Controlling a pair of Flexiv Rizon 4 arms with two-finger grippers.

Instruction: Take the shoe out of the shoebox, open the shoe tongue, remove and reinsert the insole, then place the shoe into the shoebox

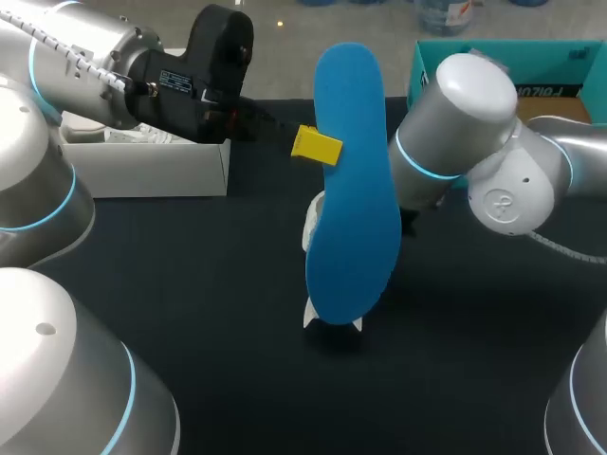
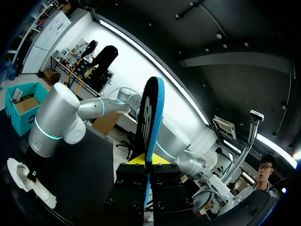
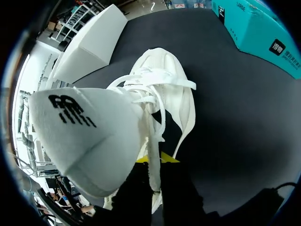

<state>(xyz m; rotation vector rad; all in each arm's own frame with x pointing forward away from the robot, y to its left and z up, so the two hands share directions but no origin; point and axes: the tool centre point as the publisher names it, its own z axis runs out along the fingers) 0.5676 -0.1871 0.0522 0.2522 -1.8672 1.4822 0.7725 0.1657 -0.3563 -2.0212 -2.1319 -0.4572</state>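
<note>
left gripper (image 2: 146, 162) is clenched on the blue insole (image 2: 153, 113), which stands out ahead of the fingers, edge-on to that wrist. from above, the same gripper (image 1: 318, 145) pinches the insole (image 1: 351, 190) at one long edge, near its far end, with the blue face turned upward.

the insole is out of the shoe and held over it. only white bits of the shoe (image 1: 332, 323) peek out at the insole's near end and side. the long axes of insole and shoe run roughly the same way, away from the robot. by my judgement reinsertion turns on tipping the insole's near end down into the mouth.

right gripper (image 3: 155, 159) is closed on a thin white edge of the shoe (image 3: 164, 80), just beside the tongue (image 3: 80, 136). the tongue is folded back, so the mouth is open. the shoe rests on the dark worktop (image 1: 190, 284).

the left arm reaches in from the far left above the white box (image 1: 142, 171), likely the shoebox. the right arm bends in low behind the insole.
</note>
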